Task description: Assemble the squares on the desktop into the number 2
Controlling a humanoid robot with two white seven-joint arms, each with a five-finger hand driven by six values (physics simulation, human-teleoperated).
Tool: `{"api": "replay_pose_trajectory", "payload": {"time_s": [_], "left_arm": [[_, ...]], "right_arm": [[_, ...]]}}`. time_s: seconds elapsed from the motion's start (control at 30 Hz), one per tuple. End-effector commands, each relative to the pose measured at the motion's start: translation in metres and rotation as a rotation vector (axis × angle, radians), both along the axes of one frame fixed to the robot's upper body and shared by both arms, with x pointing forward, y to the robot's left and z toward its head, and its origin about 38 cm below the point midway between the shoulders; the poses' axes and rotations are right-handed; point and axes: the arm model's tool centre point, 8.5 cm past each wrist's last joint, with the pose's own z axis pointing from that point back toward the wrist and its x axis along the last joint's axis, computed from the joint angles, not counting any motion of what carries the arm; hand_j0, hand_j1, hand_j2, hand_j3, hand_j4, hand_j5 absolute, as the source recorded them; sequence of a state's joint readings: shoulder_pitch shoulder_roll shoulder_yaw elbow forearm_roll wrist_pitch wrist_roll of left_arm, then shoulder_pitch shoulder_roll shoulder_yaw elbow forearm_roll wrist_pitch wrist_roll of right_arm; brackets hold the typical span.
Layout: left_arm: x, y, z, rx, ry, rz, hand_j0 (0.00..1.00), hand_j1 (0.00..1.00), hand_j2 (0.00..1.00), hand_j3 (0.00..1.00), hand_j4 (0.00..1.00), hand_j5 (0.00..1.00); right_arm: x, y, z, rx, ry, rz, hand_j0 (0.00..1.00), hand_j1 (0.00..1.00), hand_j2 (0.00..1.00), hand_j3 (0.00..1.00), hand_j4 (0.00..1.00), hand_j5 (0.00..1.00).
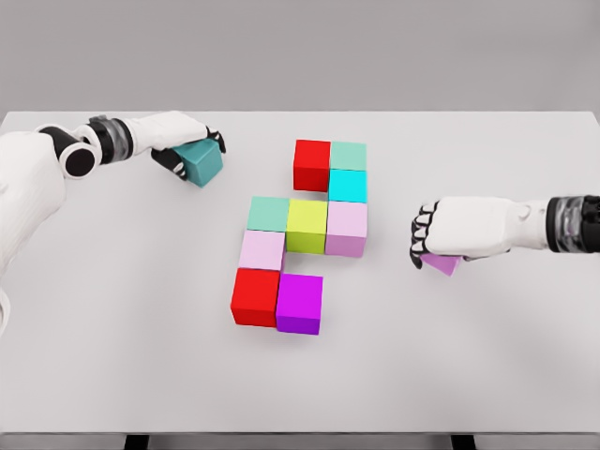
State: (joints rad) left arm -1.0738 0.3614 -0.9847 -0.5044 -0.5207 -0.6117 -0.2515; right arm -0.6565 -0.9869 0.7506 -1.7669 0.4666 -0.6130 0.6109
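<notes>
Several coloured cubes sit joined in the middle of the white table [112,356]: a red cube [311,165] and a mint cube [348,156] at the top, a cyan cube [347,186] below them, then a row of green-mint [268,214], yellow-green [307,226] and pale pink [346,228]. Lower left lie a pale pink cube [261,250], a red cube [255,296] and a magenta cube [299,303]. My left hand [192,148] is shut on a teal cube [202,164] at the upper left. My right hand [433,246] is shut on a violet cube [442,263] at the right, mostly hidden under the palm.
Bare table surface lies to the right of the magenta cube and along the front. The table's front edge [300,432] runs across the bottom of the picture.
</notes>
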Motion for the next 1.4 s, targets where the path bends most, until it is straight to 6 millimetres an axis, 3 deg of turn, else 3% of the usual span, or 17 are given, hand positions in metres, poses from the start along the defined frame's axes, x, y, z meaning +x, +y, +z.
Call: {"api": "replay_pose_trajectory", "payload": {"time_s": [0.0,0.2,0.3,0.53,1.1,1.17,1.27,1.37], "left_arm": [[0.0,-0.001,0.001,-0.007,-0.001,0.001,0.62,0.62,0.62,0.62,0.62,0.62],[0.005,-0.028,0.007,-0.026,-0.012,-0.038,0.63,0.63,0.63,0.63,0.63,0.63],[0.005,-0.04,0.008,-0.034,-0.013,-0.056,0.63,0.63,0.63,0.63,0.63,0.63],[0.008,-0.058,0.009,-0.048,-0.01,-0.07,0.65,0.65,0.65,0.65,0.65,0.65],[0.014,-0.071,0.012,-0.056,0.001,-0.055,0.67,0.67,0.67,0.67,0.67,0.67],[0.014,-0.074,0.014,-0.058,-0.003,-0.06,0.68,0.68,0.68,0.68,0.68,0.68],[0.014,-0.082,0.014,-0.063,-0.002,-0.07,0.69,0.69,0.69,0.69,0.69,0.69],[0.015,-0.084,0.013,-0.063,0.004,-0.064,0.69,0.69,0.69,0.69,0.69,0.69]], "right_arm": [[-0.006,-0.001,-0.01,-0.004,0.046,0.005,0.54,0.54,0.54,0.54,0.54,0.54],[-0.009,0.005,-0.015,-0.034,0.096,0.043,0.51,0.51,0.51,0.51,0.51,0.51],[-0.015,0.008,-0.027,-0.046,0.132,0.057,0.51,0.51,0.51,0.51,0.51,0.51],[-0.015,0.005,-0.016,0.02,0.17,0.041,0.51,0.51,0.51,0.51,0.51,0.51],[-0.021,0.011,-0.018,0.087,0.256,0.049,0.51,0.51,0.51,0.51,0.51,0.51],[-0.021,0.012,-0.017,0.088,0.255,0.051,0.57,0.57,0.57,0.57,0.57,0.57],[-0.018,0.013,-0.011,0.111,0.232,0.05,0.82,0.82,0.82,0.82,0.82,0.82],[-0.016,0.014,-0.007,0.129,0.218,0.052,0.86,0.86,0.86,0.86,0.86,0.86]]}}
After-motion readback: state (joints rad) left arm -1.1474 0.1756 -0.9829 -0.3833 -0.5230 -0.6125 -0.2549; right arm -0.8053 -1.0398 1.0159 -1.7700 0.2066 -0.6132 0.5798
